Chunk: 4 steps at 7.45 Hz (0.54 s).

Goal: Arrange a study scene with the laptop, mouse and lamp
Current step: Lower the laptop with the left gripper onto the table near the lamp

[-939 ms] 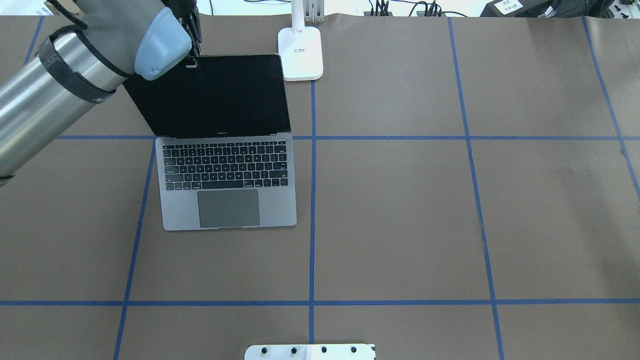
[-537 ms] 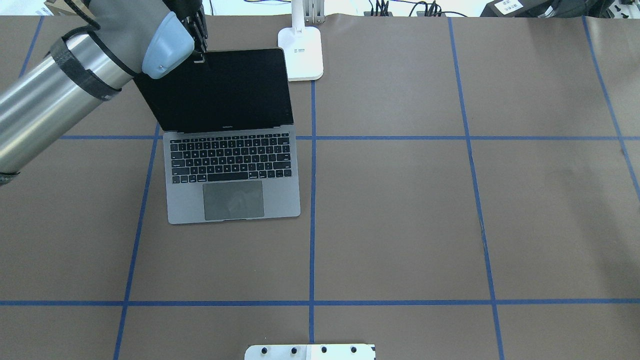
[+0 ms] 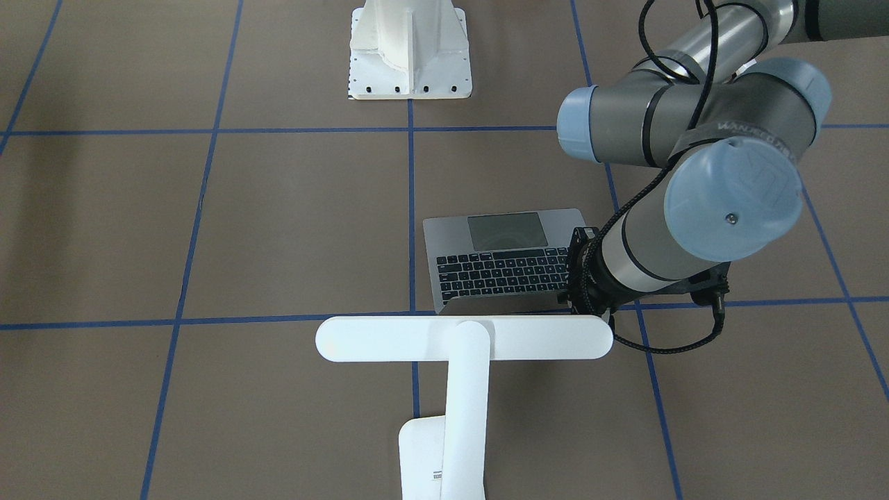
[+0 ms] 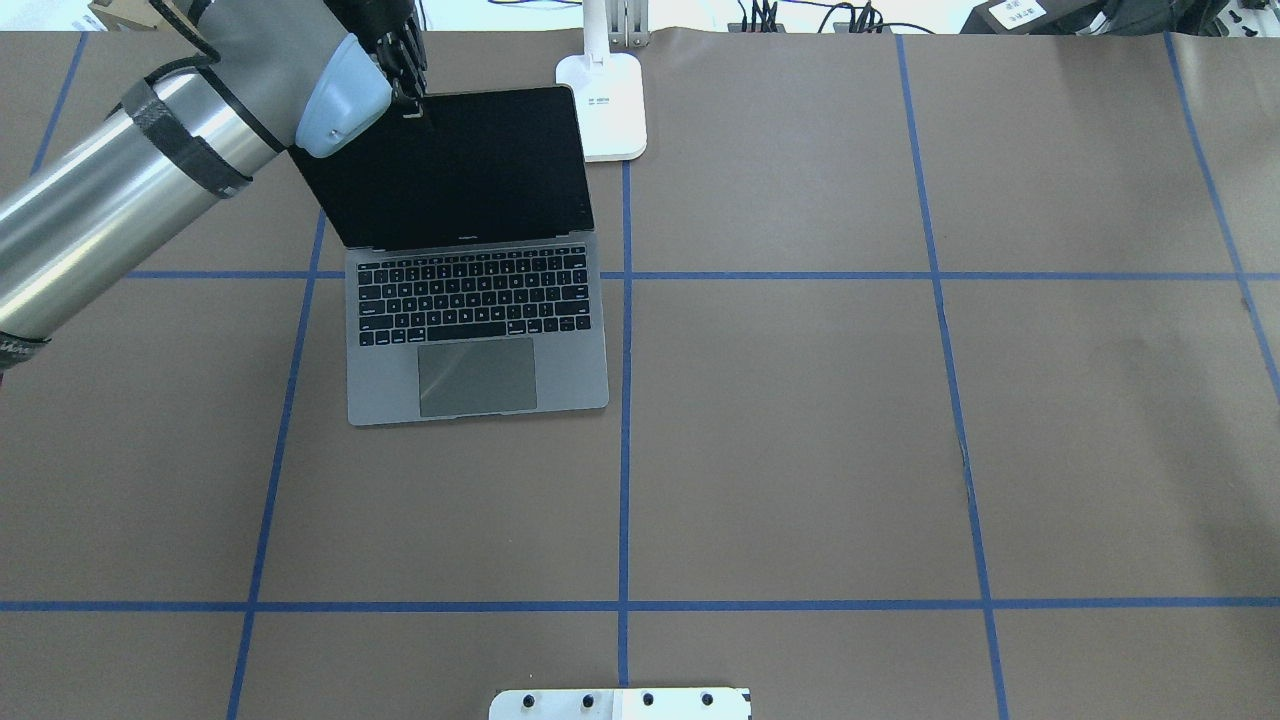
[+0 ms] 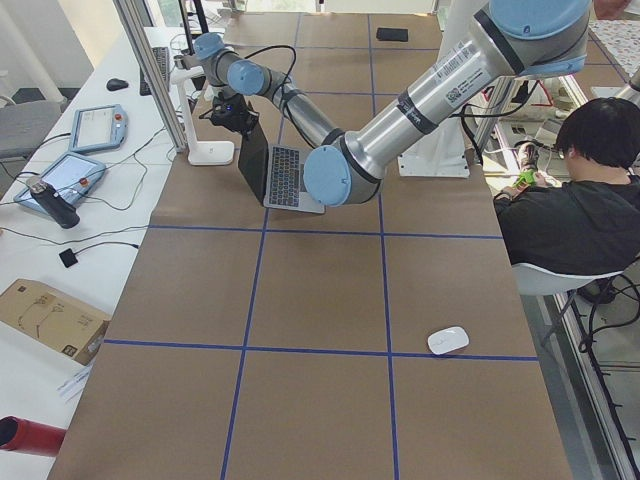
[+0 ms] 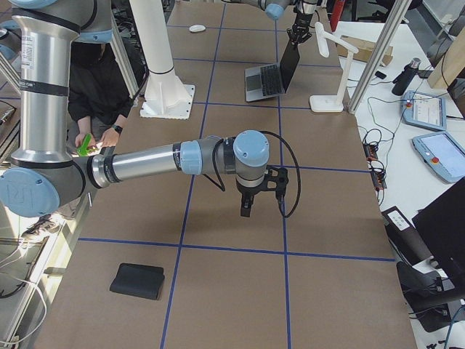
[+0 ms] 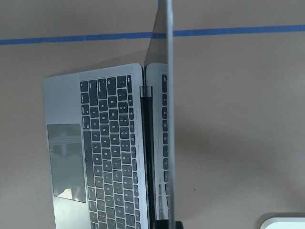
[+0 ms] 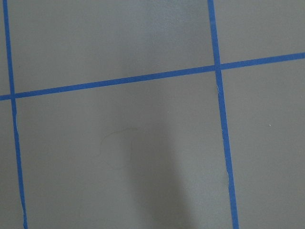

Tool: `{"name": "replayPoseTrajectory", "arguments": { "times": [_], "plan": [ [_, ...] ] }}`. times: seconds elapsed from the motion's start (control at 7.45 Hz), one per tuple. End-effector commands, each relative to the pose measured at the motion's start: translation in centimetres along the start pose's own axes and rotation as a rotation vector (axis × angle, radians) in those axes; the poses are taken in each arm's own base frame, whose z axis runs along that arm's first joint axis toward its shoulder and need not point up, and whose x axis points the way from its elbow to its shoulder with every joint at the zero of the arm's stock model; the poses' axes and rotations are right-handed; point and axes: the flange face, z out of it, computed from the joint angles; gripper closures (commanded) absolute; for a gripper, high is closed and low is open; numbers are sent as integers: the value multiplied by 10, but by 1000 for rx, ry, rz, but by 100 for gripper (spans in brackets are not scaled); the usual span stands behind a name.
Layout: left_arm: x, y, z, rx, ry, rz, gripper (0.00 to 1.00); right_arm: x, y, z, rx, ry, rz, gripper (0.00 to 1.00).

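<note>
laptop [image 4: 478, 330] has moved nearer the lamp [image 4: 600, 110], left claw [image 4: 412, 108] clamped on its lid; right claw [image 6: 245, 212] wide open.

I count one laptop [image 4: 475, 312], one lamp [image 3: 464, 338], one mouse [image 5: 447, 340] and one black mat [image 6: 137, 281] on my desk [image 4: 800, 450], plus one white pedestal [image 3: 410, 48]. Two arms: left arm [image 4: 110, 200], right arm [image 6: 145, 163].

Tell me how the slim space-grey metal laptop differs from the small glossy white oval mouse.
The slim space-grey metal laptop is large and open; the small glossy white oval mouse is tiny and rounded. The left gripper pinches the laptop's lid; nothing touches the mouse. The laptop hangs beside the white T-shaped desk lamp; the mouse lies alone, far off. Only the mouse rests on the brown table.
</note>
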Motion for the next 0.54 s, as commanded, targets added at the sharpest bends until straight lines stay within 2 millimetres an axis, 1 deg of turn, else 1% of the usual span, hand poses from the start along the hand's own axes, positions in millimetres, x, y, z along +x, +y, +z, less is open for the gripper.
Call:
{"name": "replayPoseTrajectory", "arguments": {
  "times": [0.0,0.13,0.27,0.4],
  "plan": [
    [7,-1,7,-15,18,0,100,1,0,0,-1,0,1,0],
    [8,-4,11,-17,22,7,100,2,0,1,-3,-1,4,0],
    [9,-3,20,-21,19,19,100,2,0,1,-3,-1,7,0],
    [7,-1,23,-22,17,24,100,2,0,1,-3,-1,8,0]
  ]
}}
